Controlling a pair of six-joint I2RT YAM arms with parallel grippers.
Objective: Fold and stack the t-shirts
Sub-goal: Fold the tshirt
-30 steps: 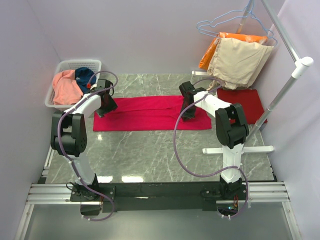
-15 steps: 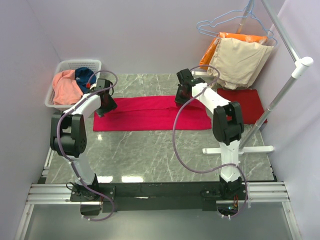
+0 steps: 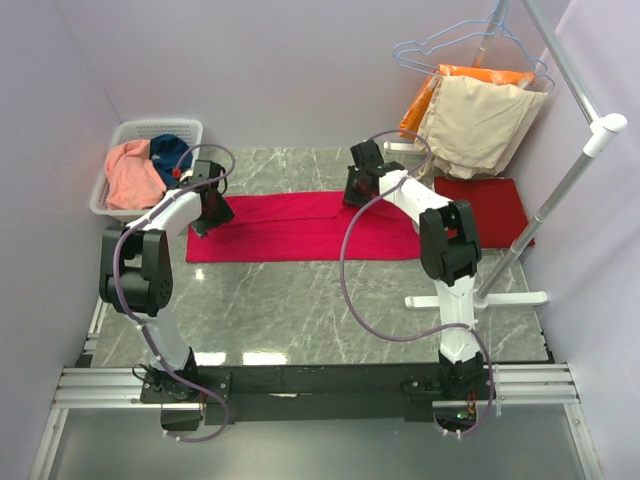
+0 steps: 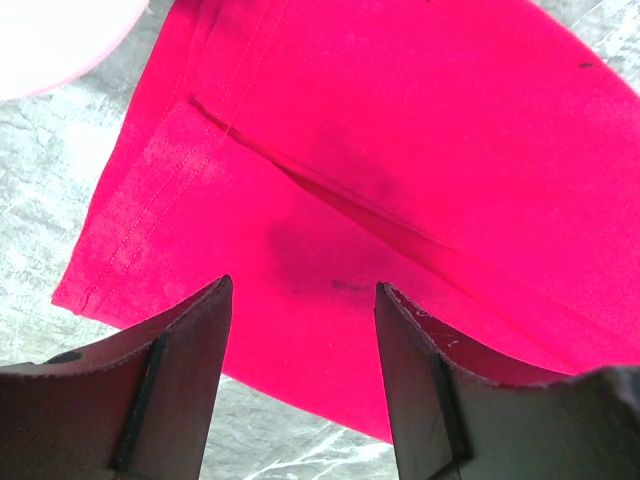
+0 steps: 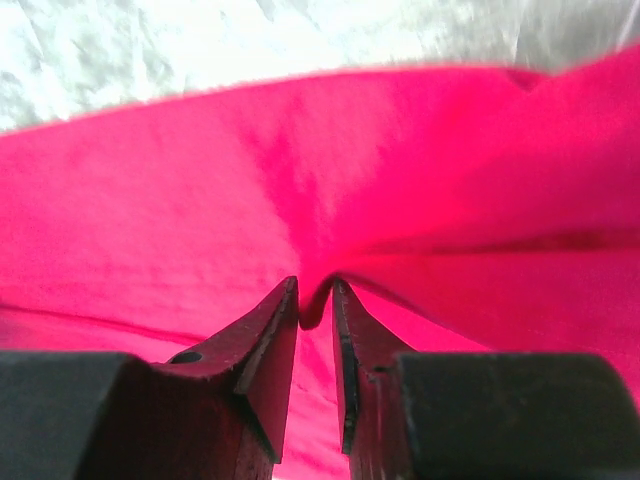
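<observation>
A bright crimson-red t-shirt (image 3: 300, 225) lies folded into a long strip across the table's middle. My left gripper (image 3: 205, 215) is open above its left end (image 4: 300, 180), holding nothing. My right gripper (image 3: 357, 192) is shut on a fold of the crimson t-shirt (image 5: 318, 300) near its far edge and lifts it. A darker red t-shirt (image 3: 485, 208) lies folded at the right. A salmon-pink t-shirt (image 3: 132, 172) and a dark teal-blue t-shirt (image 3: 170, 152) lie in the basket.
A white basket (image 3: 150, 130) stands at the far left corner. Beige (image 3: 480, 125) and orange (image 3: 470, 75) garments hang on wire hangers from a white rack (image 3: 560, 190) at the right, its base (image 3: 475, 298) on the table.
My right gripper has moved left and toward the far edge, drawing the crimson t-shirt's right part with it. My left gripper has barely moved.
</observation>
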